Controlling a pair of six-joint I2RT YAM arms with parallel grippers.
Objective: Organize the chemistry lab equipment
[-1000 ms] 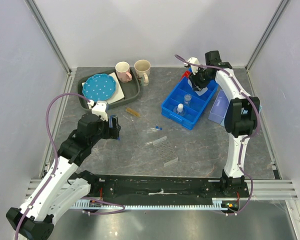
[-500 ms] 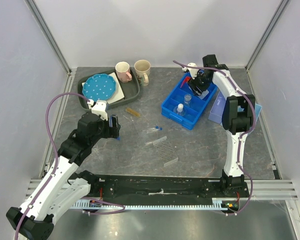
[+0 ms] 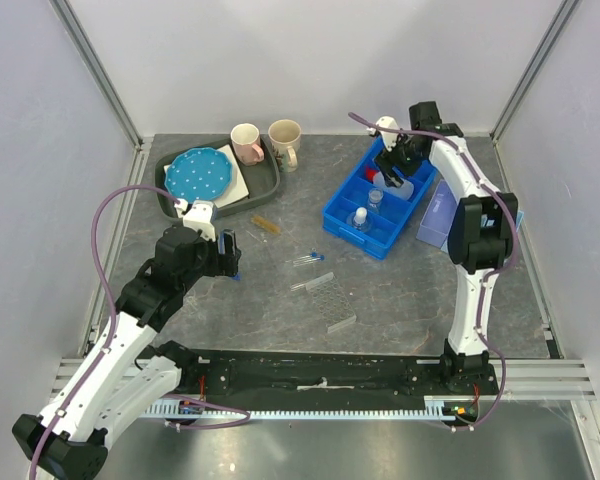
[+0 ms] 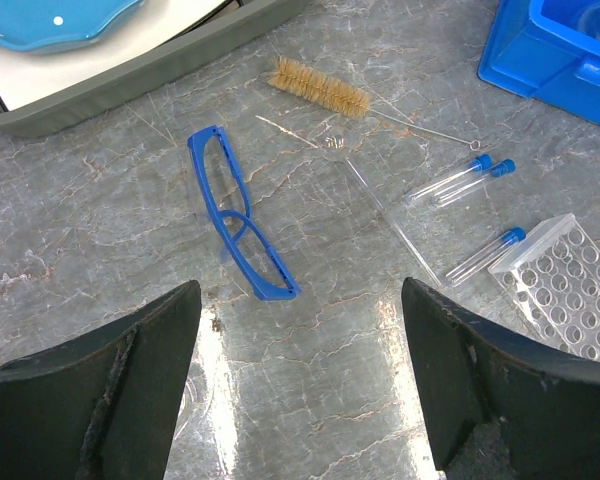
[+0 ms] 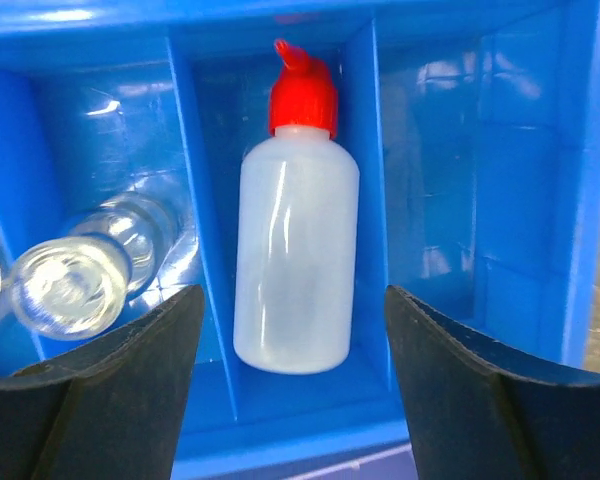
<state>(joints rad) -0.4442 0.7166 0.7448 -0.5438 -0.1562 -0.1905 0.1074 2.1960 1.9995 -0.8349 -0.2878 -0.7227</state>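
Observation:
The white red-capped squeeze bottle (image 5: pixel 296 250) lies in a narrow compartment of the blue bin (image 5: pixel 580 180), red cap pointing away from the camera. My right gripper (image 5: pixel 292 300) hovers over it, open, with its fingers clear of the bottle's sides. A clear beaker (image 5: pixel 70 285) sits in the neighbouring compartment. In the top view the right gripper (image 3: pixel 395 160) is over the bin's (image 3: pixel 340 212) far end. My left gripper (image 4: pixel 302 330) is open just short of the blue-framed safety glasses (image 4: pixel 240 225). Beyond lie the tan brush (image 4: pixel 320 87), blue-capped tubes (image 4: pixel 460 180) and the clear rack (image 4: pixel 570 290).
A grey tray (image 3: pixel 270 180) with a blue dotted plate (image 3: pixel 200 172) stands at the back left, with a pink mug (image 3: pixel 246 142) in it and a beige mug (image 3: pixel 285 140) to its right. A pale purple box (image 3: pixel 438 215) lies right of the bin. Walls close in on three sides.
My right gripper has opened and let go of the squeeze bottle, which now lies in the bin compartment. The left arm has not moved.

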